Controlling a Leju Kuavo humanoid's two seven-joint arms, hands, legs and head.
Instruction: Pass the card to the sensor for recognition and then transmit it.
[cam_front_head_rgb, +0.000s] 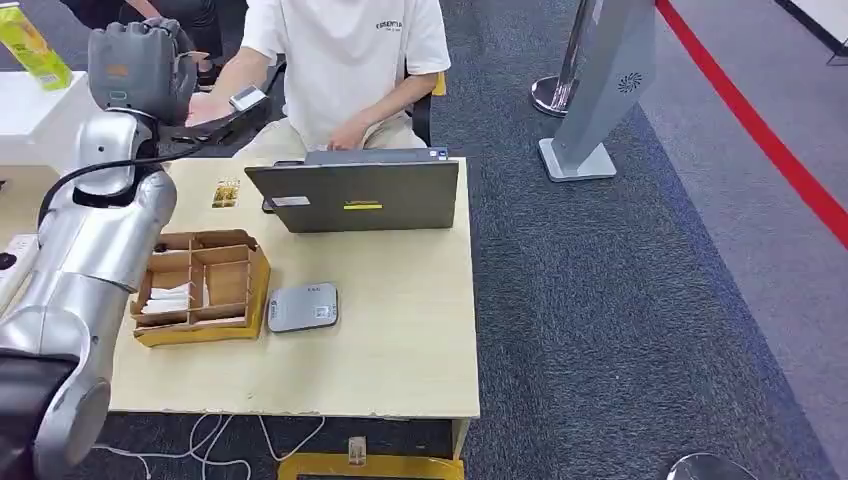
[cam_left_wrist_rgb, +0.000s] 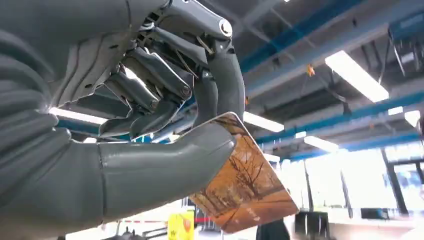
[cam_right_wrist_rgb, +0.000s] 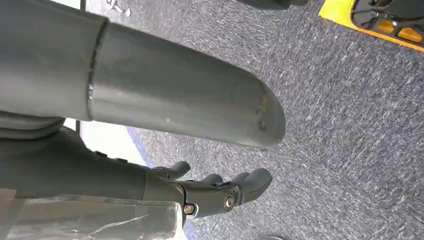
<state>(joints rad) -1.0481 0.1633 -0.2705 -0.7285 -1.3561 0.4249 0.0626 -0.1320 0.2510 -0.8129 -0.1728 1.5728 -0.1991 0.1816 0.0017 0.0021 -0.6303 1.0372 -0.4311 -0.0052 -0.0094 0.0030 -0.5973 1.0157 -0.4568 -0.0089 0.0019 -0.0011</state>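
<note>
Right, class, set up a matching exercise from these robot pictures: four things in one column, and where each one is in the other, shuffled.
Things
1. card
2. laptop
3. card reader
4. right hand

Places
A. on the table beside the cardboard divider box
B. hanging over grey carpet
C. pinched in the raised left hand
D. at the table's far edge, in front of the seated person

Pairs: 1-C, 2-D, 3-A, 4-B

Grey carpet (cam_front_head_rgb: 600, 300) is crossed by a red line (cam_front_head_rgb: 760, 130). A pale wooden table (cam_front_head_rgb: 400, 340) is set on it. Ceiling strip lights (cam_left_wrist_rgb: 356, 76) are lit.
</note>
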